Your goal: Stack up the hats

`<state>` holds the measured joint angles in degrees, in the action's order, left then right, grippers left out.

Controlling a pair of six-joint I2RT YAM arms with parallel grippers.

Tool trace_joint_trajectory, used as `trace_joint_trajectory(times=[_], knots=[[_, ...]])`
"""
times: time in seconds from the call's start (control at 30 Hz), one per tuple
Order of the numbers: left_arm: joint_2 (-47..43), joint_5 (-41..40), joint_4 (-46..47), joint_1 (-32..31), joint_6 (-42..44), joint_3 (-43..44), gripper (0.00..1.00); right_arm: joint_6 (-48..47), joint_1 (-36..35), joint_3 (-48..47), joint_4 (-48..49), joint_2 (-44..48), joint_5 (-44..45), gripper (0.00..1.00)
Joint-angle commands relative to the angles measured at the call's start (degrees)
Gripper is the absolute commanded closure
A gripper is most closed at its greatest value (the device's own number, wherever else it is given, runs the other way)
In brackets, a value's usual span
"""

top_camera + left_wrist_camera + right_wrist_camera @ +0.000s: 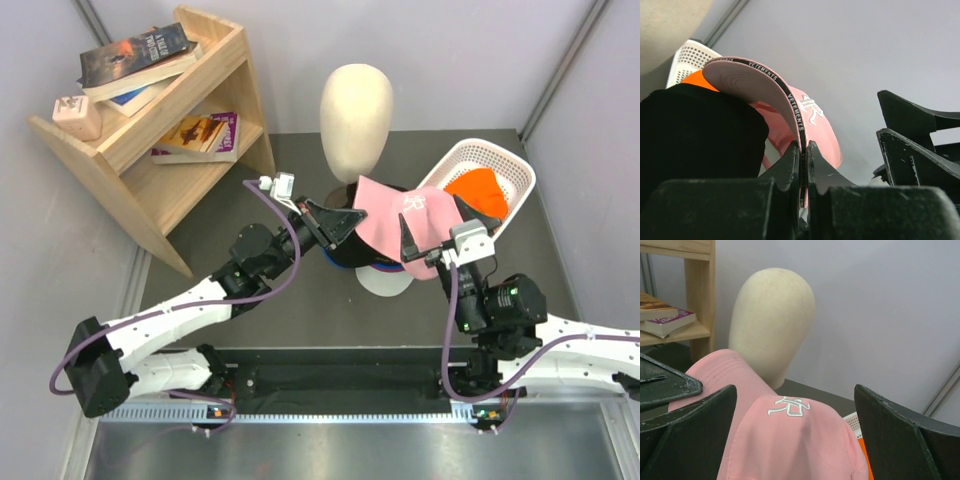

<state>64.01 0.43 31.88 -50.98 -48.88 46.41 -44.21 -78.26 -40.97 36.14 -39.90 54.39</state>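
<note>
Hats [385,280] below pink cap [410,215]: black crown, edges of others vis.

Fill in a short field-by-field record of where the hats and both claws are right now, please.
Top hat: pink cap, held over the black hat
Left claw: shut on the pink cap's brim edge
Right claw: open, jaws on either side of the pink cap's crown
Orange hat: in the white basket, not yet stacked
Mannequin head: bare, upright behind the pink cap
</note>
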Motion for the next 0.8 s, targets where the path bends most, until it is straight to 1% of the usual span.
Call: trace_joint_trajectory(times=[0.0,0.03,0.17,0.47,0.77], knots=[[-2.7,-5.6,9.4,0.2,1.4,-3.2,1.0,1.8,-0.1,0.3,2.4,0.2,1.3,0.0],[-3.2,-7.7,9.5,0.3,1.4,-4.0,1.0,2.1,-0.1,0.4,2.4,0.3,1.6,0.0],[-4.2,-11.1,10.7,0.6,1.2,-7.6,1.0,2.3,-0.1,0.9,3.0,0.7,2.7,0.0],[-6.4,-19.3,14.9,0.8,-3.0,-17.0,1.0,3.0,0.1,2.4,3.2,1.3,3.8,0.0],[-4.9,-22.2,18.7,0.9,-6.8,-22.1,1.0,5.7,1.4,2.1,2.6,0.8,6.5,0.0]])
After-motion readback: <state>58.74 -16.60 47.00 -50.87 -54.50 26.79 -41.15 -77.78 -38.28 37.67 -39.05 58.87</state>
